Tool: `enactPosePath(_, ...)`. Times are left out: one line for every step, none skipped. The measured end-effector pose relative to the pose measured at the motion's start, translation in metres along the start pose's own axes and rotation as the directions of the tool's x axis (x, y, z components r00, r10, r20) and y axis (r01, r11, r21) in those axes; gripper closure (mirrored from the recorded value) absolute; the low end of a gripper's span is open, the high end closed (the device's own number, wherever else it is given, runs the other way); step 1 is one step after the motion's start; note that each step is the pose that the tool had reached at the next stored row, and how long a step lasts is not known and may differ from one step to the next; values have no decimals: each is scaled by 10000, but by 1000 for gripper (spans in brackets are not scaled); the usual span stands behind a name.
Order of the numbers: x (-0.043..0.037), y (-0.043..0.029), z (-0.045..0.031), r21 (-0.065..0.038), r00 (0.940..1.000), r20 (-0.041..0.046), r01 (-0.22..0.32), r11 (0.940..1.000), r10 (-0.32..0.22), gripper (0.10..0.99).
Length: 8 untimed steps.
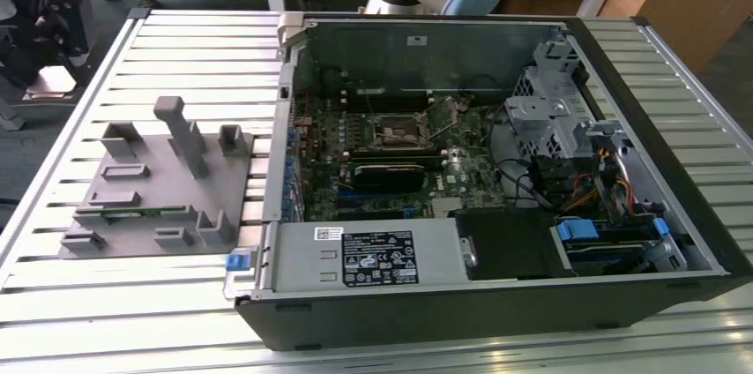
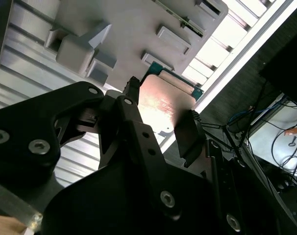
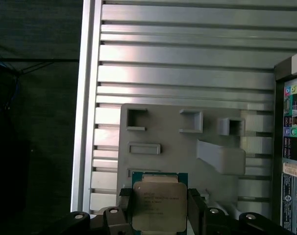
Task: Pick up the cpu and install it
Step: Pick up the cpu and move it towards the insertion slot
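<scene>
While the one open computer case (image 1: 471, 171) lies on the slatted worktop (image 1: 189, 48) in the exterior view, its motherboard socket (image 1: 398, 131) looks bare, so I judge the install not yet done. One grey fixture plate (image 1: 159, 189) beside it carries one memory stick (image 1: 132, 212). In the second wrist view the gripper (image 2: 162, 100) has its jaws clamped on two opposite edges of the single cpu (image 2: 163, 108). In the first wrist view the cpu hangs over the fixture plate, seemingly lifted clear: pickup looks done.

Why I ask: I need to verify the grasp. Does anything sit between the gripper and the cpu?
Nothing visible does. In the first wrist view the fingers of the gripper flank the cpu on two opposite edges, apparently closed on it, with the grey fixture plate behind.
</scene>
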<state>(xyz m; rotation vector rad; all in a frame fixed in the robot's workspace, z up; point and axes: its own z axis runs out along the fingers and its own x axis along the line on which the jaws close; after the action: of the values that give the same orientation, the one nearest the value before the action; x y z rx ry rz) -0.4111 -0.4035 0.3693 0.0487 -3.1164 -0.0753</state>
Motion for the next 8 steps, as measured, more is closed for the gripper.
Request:
enactPosePath(-7,-1,-1,0,10000,-4,0,10000,0,545)
enactPosePath(-14,-1,-1,0,10000,-7,0,10000,0,545)
enactPosePath(-21,-1,0,0,10000,-9,0,10000,0,545)
enactPosePath(-28,-1,-1,0,10000,-15,-1,10000,1,545)
enactPosePath(-37,-1,-1,0,10000,-19,-1,10000,1,545)
enactPosePath(-45,-1,-1,0,10000,-25,-1,10000,1,545)
enactPosePath(-55,-2,-1,-1,10000,-30,-2,10000,2,545)
enactPosePath(-65,-2,-1,-2,10000,-36,-2,10000,2,545)
